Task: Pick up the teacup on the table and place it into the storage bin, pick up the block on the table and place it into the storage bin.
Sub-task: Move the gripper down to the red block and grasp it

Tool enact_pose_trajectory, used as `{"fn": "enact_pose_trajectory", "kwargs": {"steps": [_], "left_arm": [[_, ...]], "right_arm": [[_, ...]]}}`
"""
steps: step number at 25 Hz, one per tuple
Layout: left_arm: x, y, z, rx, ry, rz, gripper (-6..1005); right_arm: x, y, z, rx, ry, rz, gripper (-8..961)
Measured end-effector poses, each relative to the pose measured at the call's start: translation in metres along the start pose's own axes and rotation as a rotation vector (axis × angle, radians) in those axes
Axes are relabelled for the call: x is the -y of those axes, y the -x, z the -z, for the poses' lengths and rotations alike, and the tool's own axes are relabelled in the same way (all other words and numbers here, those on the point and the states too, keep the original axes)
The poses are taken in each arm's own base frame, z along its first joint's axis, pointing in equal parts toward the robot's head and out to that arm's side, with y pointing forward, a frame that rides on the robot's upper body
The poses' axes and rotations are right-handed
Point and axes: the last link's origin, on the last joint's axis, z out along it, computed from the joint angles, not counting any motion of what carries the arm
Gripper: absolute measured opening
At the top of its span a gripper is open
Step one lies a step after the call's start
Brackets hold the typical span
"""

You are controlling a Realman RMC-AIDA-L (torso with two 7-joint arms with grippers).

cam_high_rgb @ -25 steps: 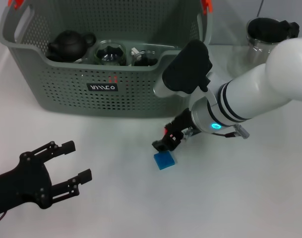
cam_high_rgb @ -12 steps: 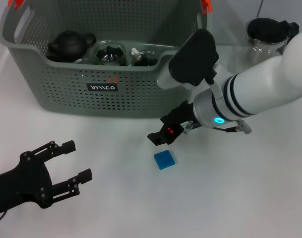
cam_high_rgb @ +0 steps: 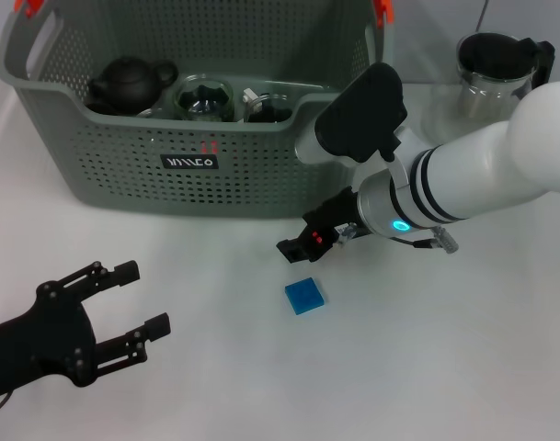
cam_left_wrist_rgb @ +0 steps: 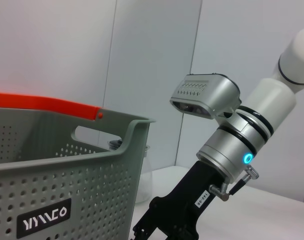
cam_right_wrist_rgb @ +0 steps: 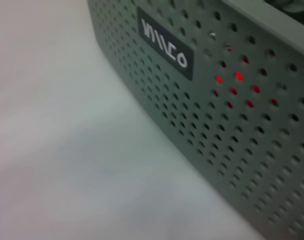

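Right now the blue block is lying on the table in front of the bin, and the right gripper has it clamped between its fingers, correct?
Not quite. The head view shows the right gripper holding nothing, clear of the blue block. The block does lie on the table in front of the bin.

Bare table (cam_high_rgb: 261, 386) lies all round the blue block (cam_high_rgb: 304, 297). The right pincer (cam_high_rgb: 302, 246) hangs just behind it, and the storage bin (cam_high_rgb: 123, 165) walls off everything beyond.
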Motion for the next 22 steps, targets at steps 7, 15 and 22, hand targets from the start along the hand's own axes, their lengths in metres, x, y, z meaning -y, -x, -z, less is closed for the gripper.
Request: {"fn": "enact_pose_trajectory", "kwargs": {"steps": [7, 15, 22], "left_arm": [[-0.001, 0.001, 0.0, 0.0, -0.001, 0.002, 798], [0.0, 0.0, 0.0, 0.0, -0.001, 0.001, 798], [0.0, 0.0, -0.001, 0.0, -0.001, 0.001, 798]], "right_arm": [[0.001, -0.001, -0.004, -0.034, 0.016, -0.027, 610], [-0.002, -0.003, -0.002, -0.075, 0.051, -0.032, 610], [-0.005, -0.011, 0.01, -0.16, 0.15, -0.095, 611]]}}
